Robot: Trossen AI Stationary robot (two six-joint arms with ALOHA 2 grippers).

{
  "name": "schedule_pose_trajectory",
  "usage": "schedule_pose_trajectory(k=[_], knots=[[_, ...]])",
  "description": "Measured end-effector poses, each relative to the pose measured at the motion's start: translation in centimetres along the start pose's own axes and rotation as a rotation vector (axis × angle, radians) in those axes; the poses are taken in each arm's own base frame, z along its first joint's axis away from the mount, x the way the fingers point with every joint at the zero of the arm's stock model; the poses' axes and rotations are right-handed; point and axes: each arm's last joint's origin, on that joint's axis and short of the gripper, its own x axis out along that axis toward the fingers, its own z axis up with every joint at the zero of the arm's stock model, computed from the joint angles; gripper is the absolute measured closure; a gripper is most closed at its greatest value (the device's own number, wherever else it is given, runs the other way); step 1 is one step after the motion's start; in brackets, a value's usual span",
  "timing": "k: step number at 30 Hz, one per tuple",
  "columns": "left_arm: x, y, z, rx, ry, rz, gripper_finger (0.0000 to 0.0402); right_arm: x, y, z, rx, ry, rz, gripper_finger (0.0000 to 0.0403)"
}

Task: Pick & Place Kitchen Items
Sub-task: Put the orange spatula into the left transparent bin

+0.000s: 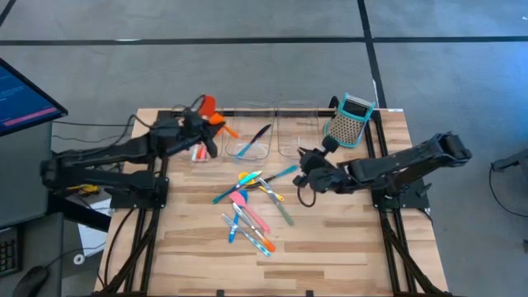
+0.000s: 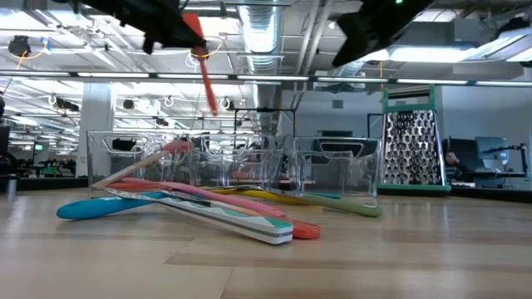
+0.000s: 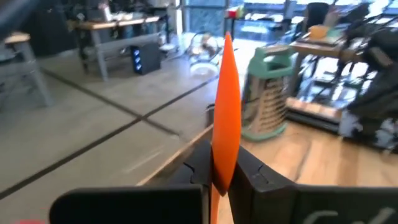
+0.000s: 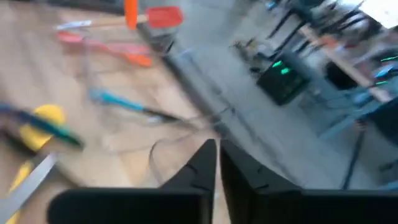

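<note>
The left gripper [image 1: 206,125] is held above the table's [image 1: 346,239] far left part, over the left clear bin [image 1: 195,148], its fingers [image 3: 255,177] clamped on an orange spatula [image 3: 225,112]. The right gripper [image 1: 304,157] is raised near the far right side, in front of the box grater [image 1: 350,120], fingers closed and empty. The other utensils [image 1: 250,206] are piled at the table's middle; one lies in the middle bin [image 1: 252,142].

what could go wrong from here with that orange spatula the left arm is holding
The left gripper pinches the orange spatula only at one end, so it could swing or slip before release. It hangs near the clear bins, so it may catch a rim. The right gripper is shut and empty beside the utensil pile.
</note>
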Motion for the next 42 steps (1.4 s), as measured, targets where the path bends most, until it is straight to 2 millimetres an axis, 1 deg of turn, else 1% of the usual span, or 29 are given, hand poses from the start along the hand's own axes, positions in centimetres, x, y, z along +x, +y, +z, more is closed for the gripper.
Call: schedule_pose_trajectory(k=[2,4,6,8,13,15,18,22,25,27,31,33,36,42], knots=[[-0.6,0.8,0.0,0.0,0.023,0.031,0.0396,-0.5,-0.5,-0.2,0.012,0.032,0.081,0.039],[-1.1,1.6,-0.2,0.004,0.056,0.064,0.0396,-1.1,-0.9,-0.5,0.017,0.07,0.216,0.0389],[-1.4,2.3,-0.5,-0.01,0.091,0.1,0.0396,-1.5,-0.9,-0.4,0.038,0.058,0.336,0.0397],[-1.4,3.0,-1.0,-0.005,0.148,0.141,0.0396,-1.8,-0.9,-1.1,0.028,0.043,0.424,0.04],[-1.1,4.3,-2.1,-0.008,0.26,0.222,0.0396,-2.4,-1.3,-2.4,0.112,-0.047,0.545,0.0401],[-0.9,4.7,-2.5,-0.02,0.296,0.216,0.0396,-2.6,-1.5,-3.0,0.138,-0.087,0.566,0.04],[-0.7,5.2,-3.0,-0.089,0.38,0.176,0.0396,-2.7,-1.8,-4.1,0.173,-0.126,0.595,0.0401],[-0.1,5.9,-2.9,-0.132,0.511,0.185,0.0396,-2.5,-1.9,-5.4,0.217,-0.165,0.62,0.0402],[0.7,6.5,-2.5,-0.144,0.57,0.205,0.0396,-2.2,-1.8,-6.2,0.249,-0.186,0.64,0.0402],[1.5,6.6,-2.0,-0.15,0.582,0.186,0.0396,-1.9,-1.7,-6.7,0.252,-0.185,0.647,0.0402],[2.9,6.9,-1.6,-0.174,0.651,0.142,0.0396,-1.7,-1.4,-7.4,0.269,-0.193,0.659,0.0402],[3.5,7.1,-1.5,-0.178,0.701,0.147,0.0396,-1.6,-1.3,-8.0,0.269,-0.181,0.659,0.0402],[4.6,7.5,-2.0,-0.183,0.786,0.167,0.0396,-1.6,-1.3,-8.0,0.281,-0.185,0.661,0.0402],[6.6,8.0,-3.6,-0.203,0.876,0.167,0.0396,-1.5,-1.1,-8.1,0.277,-0.178,0.663,0.0403]])
